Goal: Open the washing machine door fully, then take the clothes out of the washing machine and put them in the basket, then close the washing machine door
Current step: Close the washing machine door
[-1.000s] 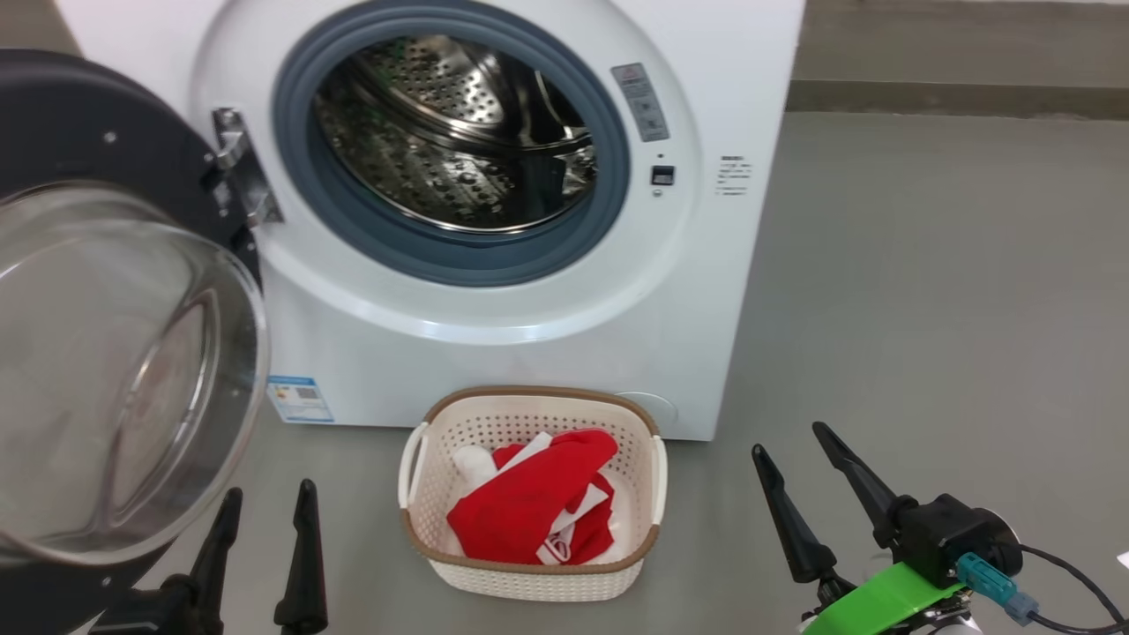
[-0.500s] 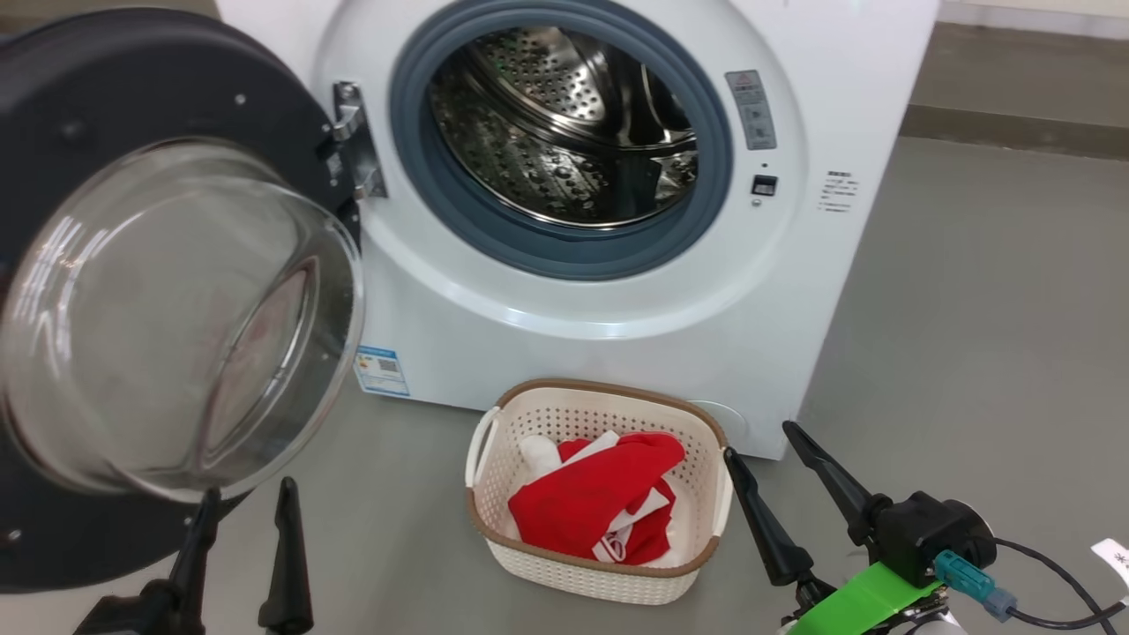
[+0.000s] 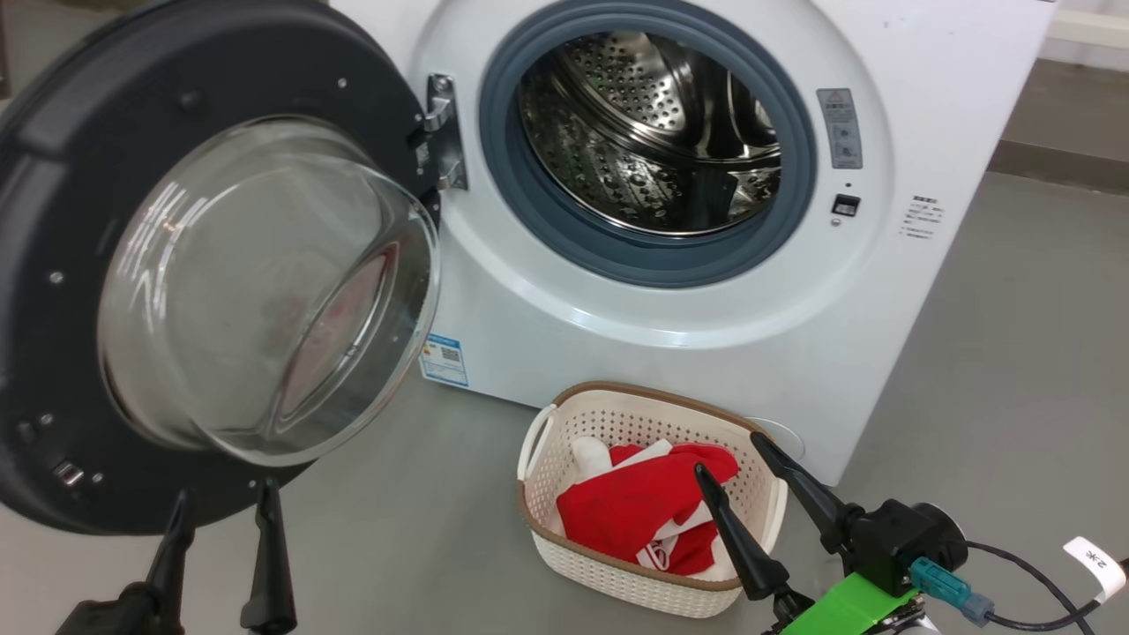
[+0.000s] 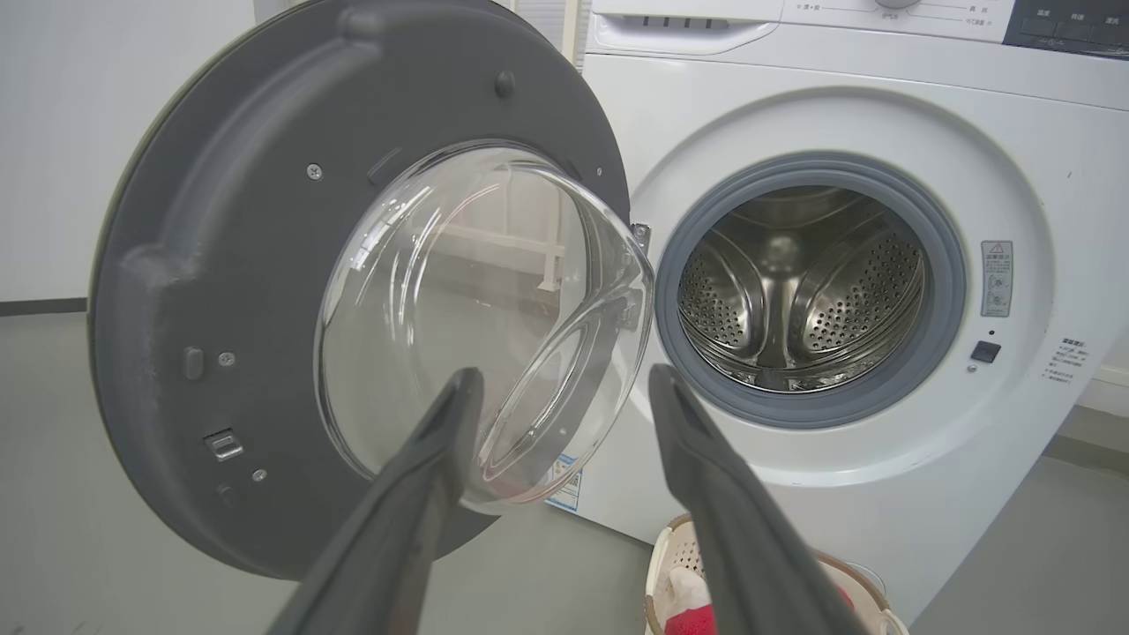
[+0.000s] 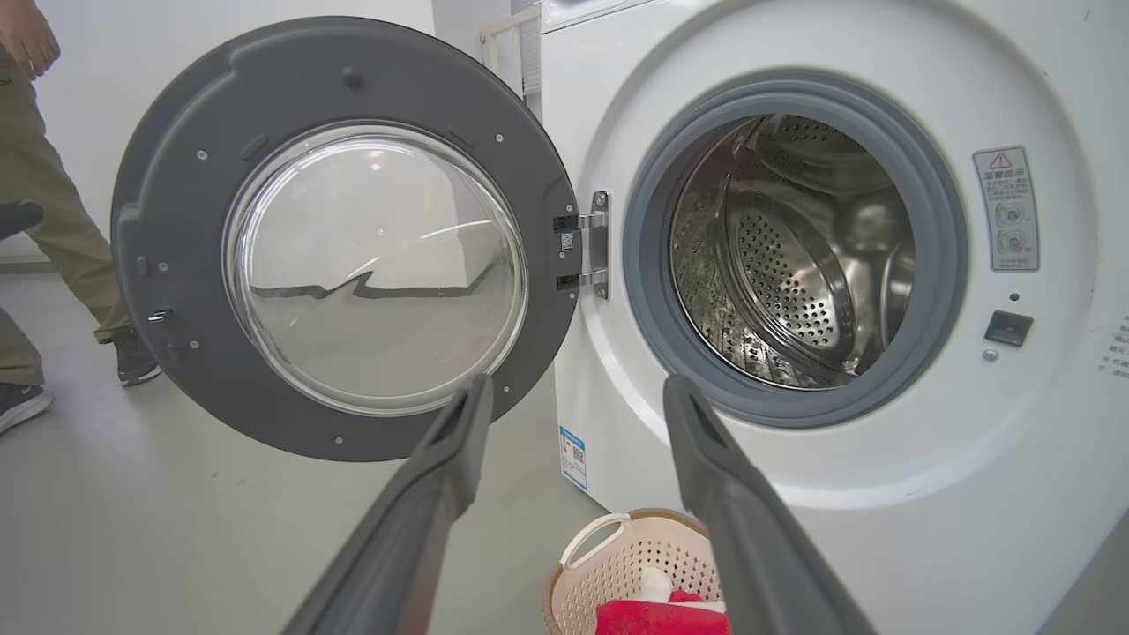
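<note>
Door status: the washing machine door stands swung wide open to the left of the opening. It hangs on a metal hinge, with its dark inner face and bulging clear glass bowl turned toward the cameras.

Machine status: the washing machine sits on a grey floor, with a grey rubber ring around its open mouth. The perforated steel drum shows bare shiny walls and ribs. A small blue sticker is fixed low on the front panel, just beside the glass bowl in the head view.

Basket status: the basket rests on the floor directly in front of the machine, below the mouth and slightly to the right. The clothes, red with white trim, lie heaped inside it.

Left gripper: fingers spread wide, nothing between them. The tips point up at the lower edge of the open door. Contact with the door cannot be confirmed.

Right gripper: fingers spread wide, nothing held. In the head view one fingertip overlaps the basket's right end and the red fabric. Whether it touches either cannot be told. A green piece and a dark cable sit at its wrist.

Bystander: in the right wrist view, a person's legs in tan trousers and dark shoes stand at the far left, behind the open door.
</note>
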Controlling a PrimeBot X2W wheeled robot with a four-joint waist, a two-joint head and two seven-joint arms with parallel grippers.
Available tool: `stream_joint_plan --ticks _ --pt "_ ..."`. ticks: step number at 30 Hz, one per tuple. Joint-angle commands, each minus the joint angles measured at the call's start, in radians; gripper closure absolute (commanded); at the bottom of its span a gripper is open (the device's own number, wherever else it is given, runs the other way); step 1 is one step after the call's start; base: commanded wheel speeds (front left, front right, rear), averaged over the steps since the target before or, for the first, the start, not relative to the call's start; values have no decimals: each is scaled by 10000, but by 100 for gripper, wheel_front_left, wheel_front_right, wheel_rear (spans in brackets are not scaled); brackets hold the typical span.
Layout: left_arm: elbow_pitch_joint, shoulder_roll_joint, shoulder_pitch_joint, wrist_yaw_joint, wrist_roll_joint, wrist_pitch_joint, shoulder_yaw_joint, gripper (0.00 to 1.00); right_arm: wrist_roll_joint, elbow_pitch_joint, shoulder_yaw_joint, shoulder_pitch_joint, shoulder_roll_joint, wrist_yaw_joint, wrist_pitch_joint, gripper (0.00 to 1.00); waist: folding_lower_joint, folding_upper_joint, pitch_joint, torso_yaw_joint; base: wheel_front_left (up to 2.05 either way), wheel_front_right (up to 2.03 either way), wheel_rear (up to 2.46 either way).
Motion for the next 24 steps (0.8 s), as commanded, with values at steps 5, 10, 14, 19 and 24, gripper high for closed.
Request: stream_joint_plan --ticks 5,10,14,19,24 --pt "-389 279 -223 122 163 79 394 0 195 -267 259 -547 -69 63 -65 0 0 0 -31 414 0 0 0" --pt "-421 332 -163 190 190 118 413 0 219 -259 282 -544 -64 63 -65 0 0 0 -32 571 0 0 0" --pt "-416 379 -136 241 226 148 418 2 222 -266 282 -544 -68 63 -65 0 0 0 -22 632 0 0 0" --pt "-425 521 -129 353 433 146 425 100 236 -254 310 -559 -82 63 -65 0 0 0 8 630 0 0 0" --pt "-425 725 -250 534 690 12 597 100 226 -240 332 -532 -99 63 -65 0 0 0 65 584 0 0 0"
